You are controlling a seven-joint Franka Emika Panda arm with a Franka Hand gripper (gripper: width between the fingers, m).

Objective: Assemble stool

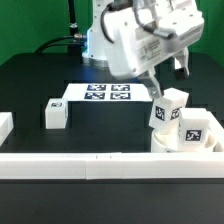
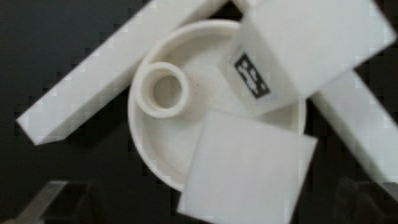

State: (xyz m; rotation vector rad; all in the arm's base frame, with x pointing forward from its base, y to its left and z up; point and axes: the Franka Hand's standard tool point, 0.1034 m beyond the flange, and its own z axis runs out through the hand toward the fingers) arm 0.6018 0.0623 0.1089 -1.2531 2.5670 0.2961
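Observation:
The round white seat (image 1: 168, 143) lies at the exterior view's right, against the front rail. One tagged leg (image 1: 196, 128) stands upright on it. My gripper (image 1: 162, 93) is open above a second leg (image 1: 170, 110), which rests, slightly tilted, on the seat's near side. In the wrist view the tilted leg (image 2: 249, 165) sits just below and between my open jaws. Beyond it is the seat (image 2: 178, 140) with a round recess (image 2: 166, 88) and the standing leg (image 2: 285, 55). A third leg (image 1: 55, 114) stands alone at the exterior view's left.
The marker board (image 1: 104, 93) lies flat behind the middle. A long white rail (image 1: 90, 164) runs along the front, and a short rail piece (image 1: 5, 126) is at the left edge. Rails (image 2: 98, 85) also cross the wrist view beside the seat.

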